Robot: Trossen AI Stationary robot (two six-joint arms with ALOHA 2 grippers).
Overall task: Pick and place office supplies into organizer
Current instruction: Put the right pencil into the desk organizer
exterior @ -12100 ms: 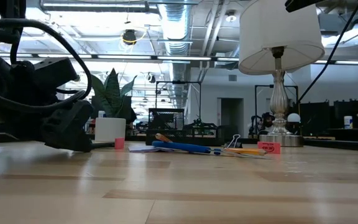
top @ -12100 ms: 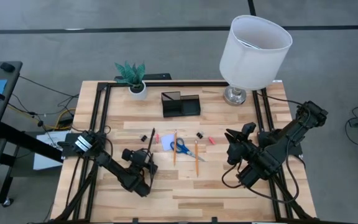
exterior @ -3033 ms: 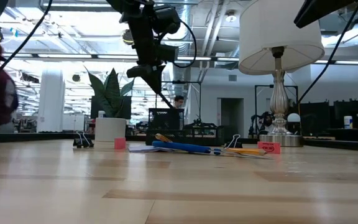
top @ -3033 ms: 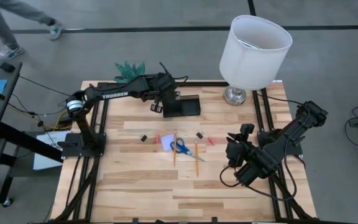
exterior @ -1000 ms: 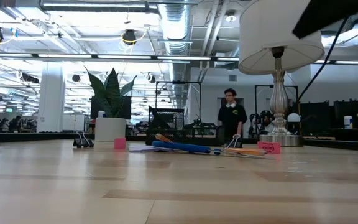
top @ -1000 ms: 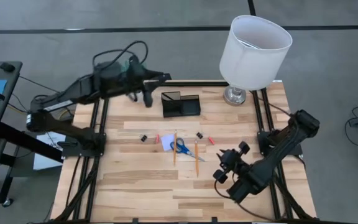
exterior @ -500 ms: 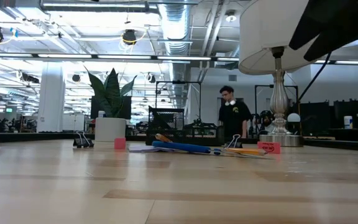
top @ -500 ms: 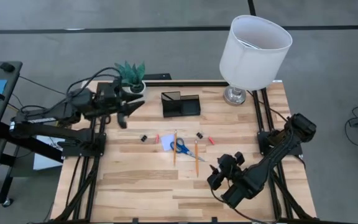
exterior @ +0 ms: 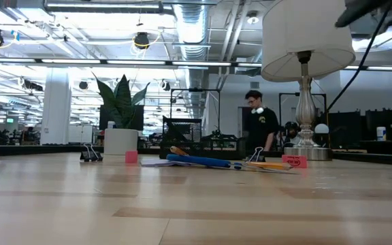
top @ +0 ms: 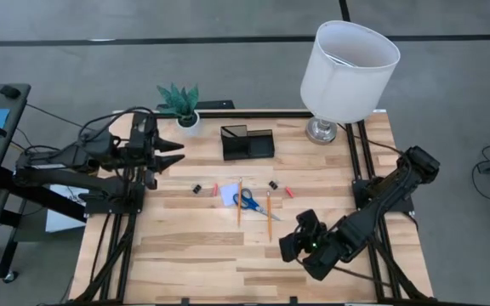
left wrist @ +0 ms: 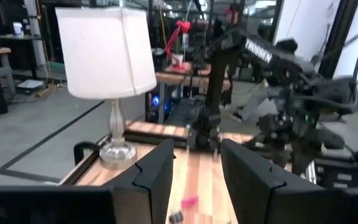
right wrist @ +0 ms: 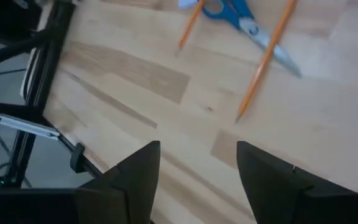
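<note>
Right gripper [top: 289, 247] fingers [right wrist: 138, 171] are parted, empty, above the bench [top: 194, 255] near the pencils [right wrist: 263, 65]. Left gripper [top: 177, 151] fingers [left wrist: 157, 171] are parted, empty. Legible writing: "TROSSEN" on an arm.

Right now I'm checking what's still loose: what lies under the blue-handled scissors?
The scissors lie partly on a pale note pad, handles over its edge, blades on bare table. Anything beneath the pad is hidden.

Open workshop hall seen beyond a wooden table [top: 194, 255]

Grey floor [top: 449, 76], exposed ceiling ducts [exterior: 196, 27] and strip lights are shown; a person [exterior: 257, 129] is seen standing far back
</note>
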